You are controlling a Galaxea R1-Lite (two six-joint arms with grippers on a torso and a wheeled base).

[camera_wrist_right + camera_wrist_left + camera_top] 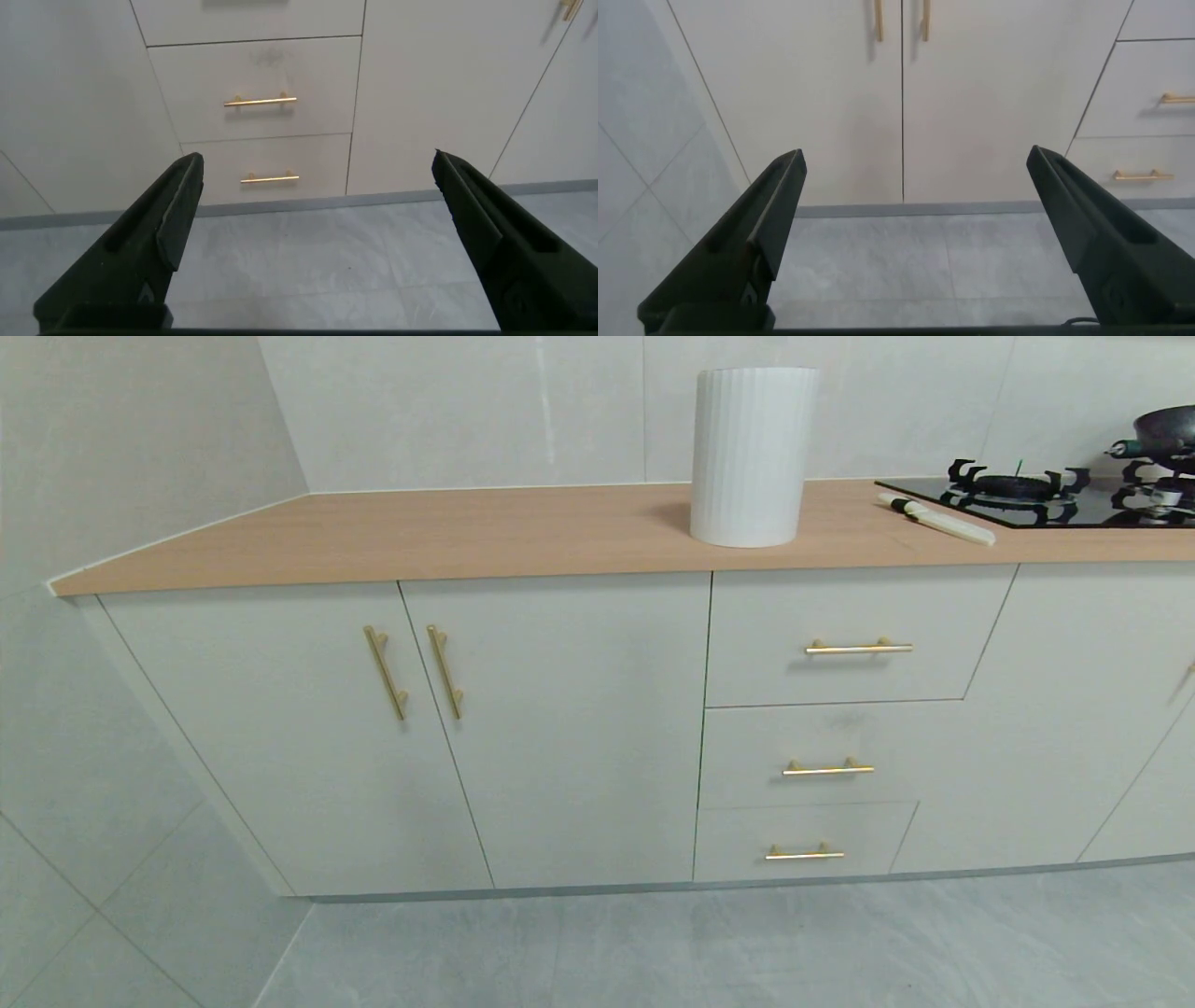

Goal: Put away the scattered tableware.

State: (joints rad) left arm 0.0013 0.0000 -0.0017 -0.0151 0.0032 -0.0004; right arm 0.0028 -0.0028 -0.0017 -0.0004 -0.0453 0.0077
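Note:
A white knife with a dark band [934, 519] lies on the wooden countertop [467, 537] beside the stove. A tall white ribbed cylinder holder [751, 455] stands upright on the counter to the knife's left. My left gripper [915, 168] is open, low above the floor, facing the double cabinet doors [901, 93]. Just as low hangs my right gripper [318, 173], open and empty, facing the lower drawers [262, 98].
A black gas stove [1046, 495] with a dark pan [1162, 429] is at the counter's right end. Below are three drawers with gold handles [859, 648] and double doors with gold handles [415, 670]. A wall closes the left side. Grey tiled floor [747, 943] lies in front.

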